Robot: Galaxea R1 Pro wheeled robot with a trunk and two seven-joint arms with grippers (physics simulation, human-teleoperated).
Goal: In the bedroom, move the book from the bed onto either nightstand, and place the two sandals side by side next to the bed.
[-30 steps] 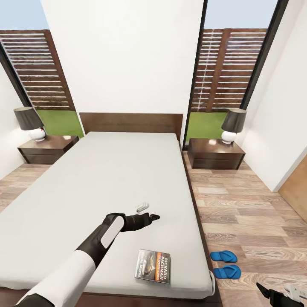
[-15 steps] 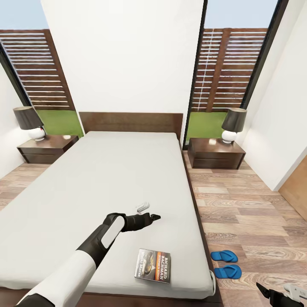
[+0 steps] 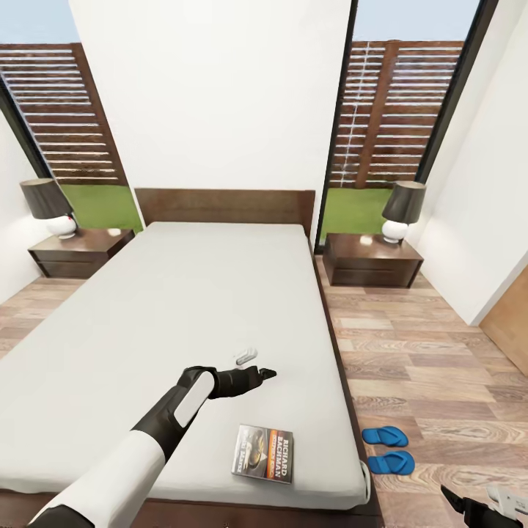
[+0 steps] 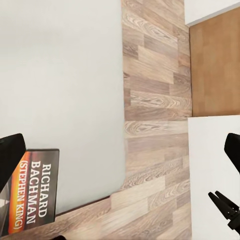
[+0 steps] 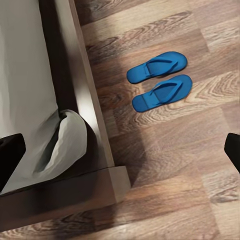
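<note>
Book (image 3: 263,454) lies flat on bed (image 3: 183,308) near foot edge, just short of L gripper (image 3: 258,364), fingers spread empty. R gripper (image 3: 480,506) high over floor, state unclear; L nearer.

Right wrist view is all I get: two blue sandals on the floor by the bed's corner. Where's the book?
Observer: The book lies flat on the mattress near the foot of the bed, on the sandals' side.
Operator: Is the left gripper on it?
Observer: No. The left gripper is open above the mattress, farther from the foot than the book, touching nothing.
Operator: Any nightstand free?
Observer: Each nightstand flanking the headboard carries a lamp, with bare top beside it.
</note>
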